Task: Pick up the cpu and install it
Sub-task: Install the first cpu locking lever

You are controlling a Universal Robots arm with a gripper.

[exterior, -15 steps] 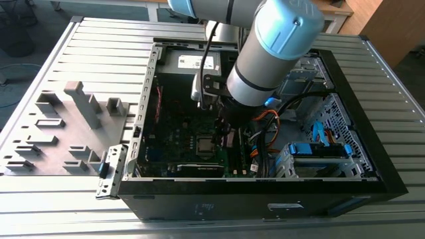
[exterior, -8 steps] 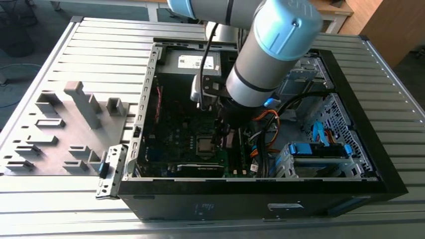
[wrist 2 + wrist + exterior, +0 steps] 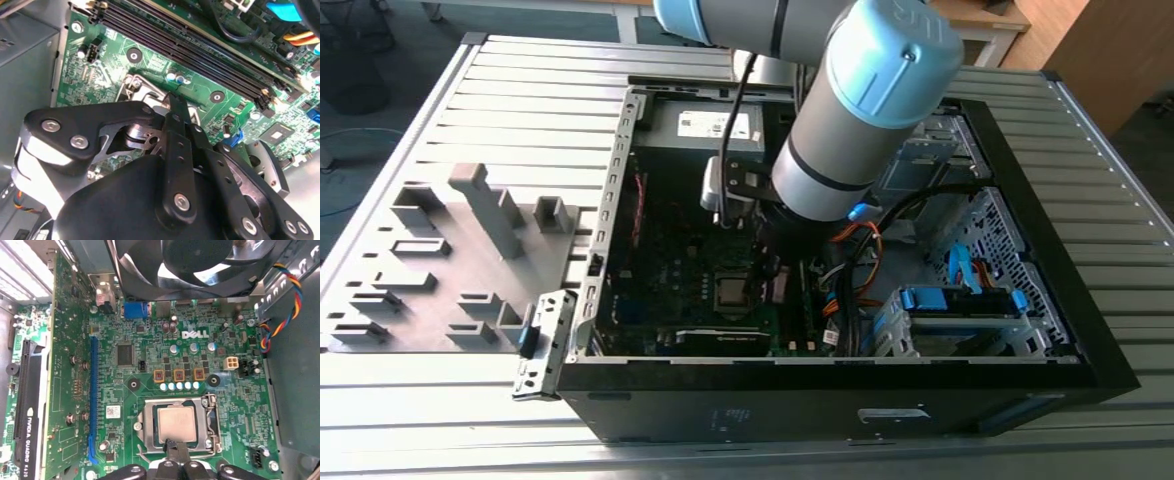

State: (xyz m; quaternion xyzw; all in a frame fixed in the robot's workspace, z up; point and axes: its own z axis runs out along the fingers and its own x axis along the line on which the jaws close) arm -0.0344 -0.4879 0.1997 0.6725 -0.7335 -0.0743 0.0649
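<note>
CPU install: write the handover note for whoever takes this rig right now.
Claw: inside the open computer case, low over the motherboard, its tip at the socket's edge. It is shut, with nothing in it.
CPU: lying flat and square in the socket, silvery top up. In the exterior view the socket area sits beside the arm.
Done: the CPU is off the tray and in the socket.
Left: whether the socket is latched cannot be told.

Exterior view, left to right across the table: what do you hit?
Grey plastic tray → case's open side latch bracket → motherboard with the cpu in its socket → robot arm reaching down into the case → blue drive caddy.
</note>
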